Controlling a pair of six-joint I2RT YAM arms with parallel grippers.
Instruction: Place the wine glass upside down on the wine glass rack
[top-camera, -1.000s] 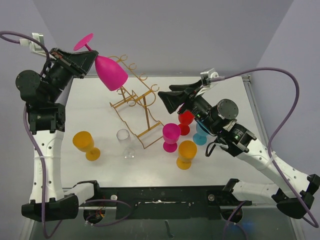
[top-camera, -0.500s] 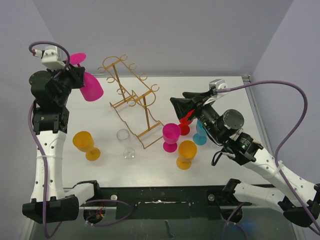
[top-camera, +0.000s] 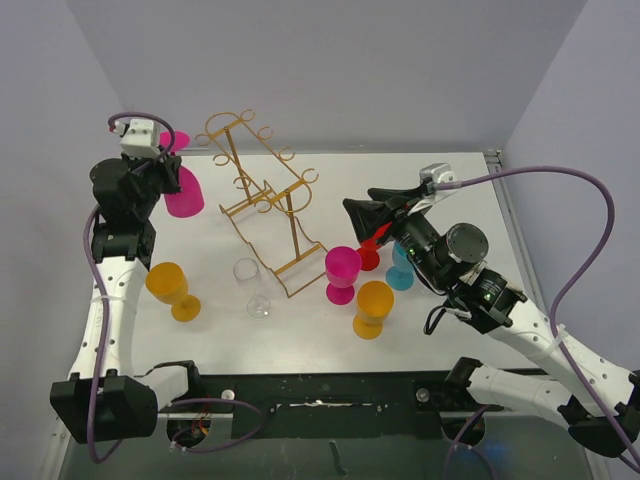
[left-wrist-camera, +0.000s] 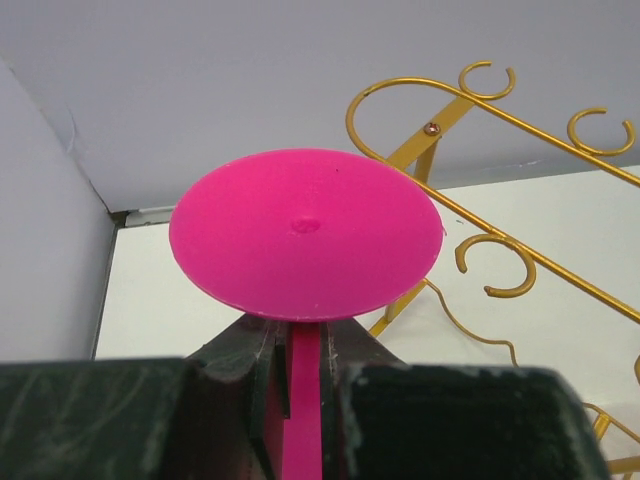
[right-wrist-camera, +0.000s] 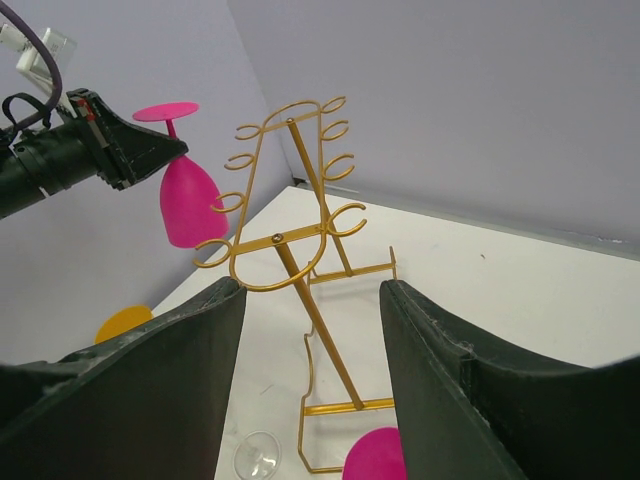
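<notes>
Upper left overhead, the left gripper (left-wrist-camera: 303, 348) pinches the stem of the inverted wine glass (top-camera: 185, 196), seemingly clear of the wine glass rack (right-wrist-camera: 276, 239); the right gripper (right-wrist-camera: 310, 290) holds its jaws spread.

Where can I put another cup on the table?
The table's far right corner, beyond the blue cup, is bare. So is the near strip in front of the clear glass. Right of the rack it's crowded: the pink cup, red cup, blue cup and orange cup huddle there.
</notes>
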